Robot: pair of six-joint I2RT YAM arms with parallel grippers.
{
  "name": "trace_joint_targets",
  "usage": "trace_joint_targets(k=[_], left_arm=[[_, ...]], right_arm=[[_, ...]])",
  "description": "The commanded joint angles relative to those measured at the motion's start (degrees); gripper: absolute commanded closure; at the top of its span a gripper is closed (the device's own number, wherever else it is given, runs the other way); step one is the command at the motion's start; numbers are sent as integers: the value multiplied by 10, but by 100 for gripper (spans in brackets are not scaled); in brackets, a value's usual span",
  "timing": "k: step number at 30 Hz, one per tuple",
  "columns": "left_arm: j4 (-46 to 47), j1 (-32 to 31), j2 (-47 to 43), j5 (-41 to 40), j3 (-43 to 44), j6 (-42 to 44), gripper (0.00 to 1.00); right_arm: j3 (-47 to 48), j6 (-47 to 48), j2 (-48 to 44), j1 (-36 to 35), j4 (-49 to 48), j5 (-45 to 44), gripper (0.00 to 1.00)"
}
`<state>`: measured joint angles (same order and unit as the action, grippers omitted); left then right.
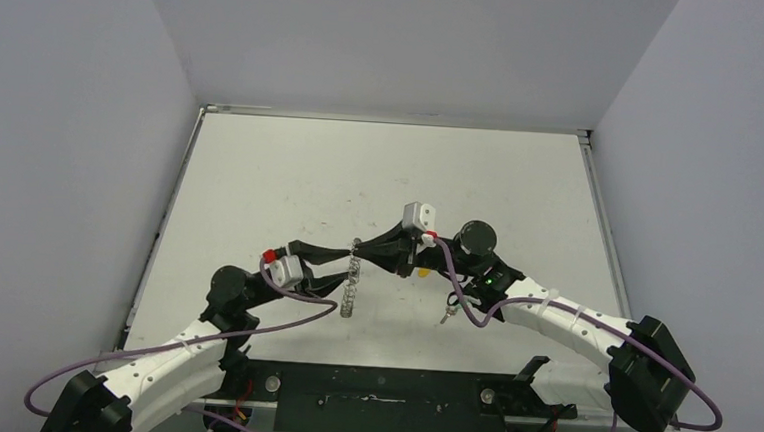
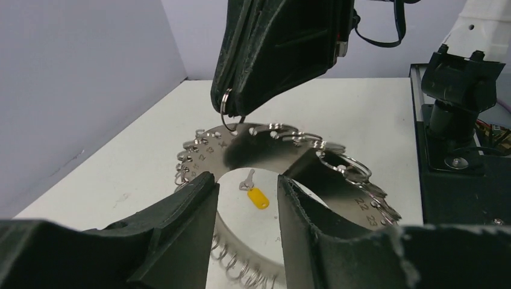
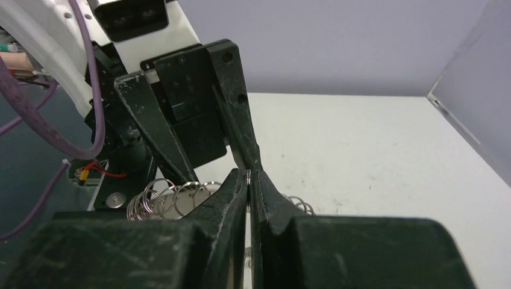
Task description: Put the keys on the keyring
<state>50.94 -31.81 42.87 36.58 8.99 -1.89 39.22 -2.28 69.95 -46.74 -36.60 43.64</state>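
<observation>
One keyring (image 1: pixel 352 277) is held on edge in the air above mid tabletop (image 1: pixel 291 170), between the two arms. Right gripper (image 3: pixel 248 177) has its jaws together, pinched on one wire loop at the keyring's top rim. Left gripper (image 2: pixel 241 180) has its jaws apart in front of the disc's hole; can't tell if they touch. Two keys, both loose on the tabletop: yellow key (image 2: pixel 258 197) just right of the keyring, other key (image 1: pixel 447 310) further right and nearer.
</observation>
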Motion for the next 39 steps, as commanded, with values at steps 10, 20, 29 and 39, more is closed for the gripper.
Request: trace_joint_targets(k=[10,20,29,39], left_arm=[[30,-21,-61,-41,-3,49,69],[22,-23,-91,-25,15,42,68],[93,-27,-51,-5,28,3,68],[94,-31,-55,-5,34,0,79]], right_arm=[[-3,-18,-16,1,-137,65,100],[1,-60,3,-4,-189,88,100],[4,-64,11,-9,-192,92,100],[6,-62,16,-13,-187,92,100]])
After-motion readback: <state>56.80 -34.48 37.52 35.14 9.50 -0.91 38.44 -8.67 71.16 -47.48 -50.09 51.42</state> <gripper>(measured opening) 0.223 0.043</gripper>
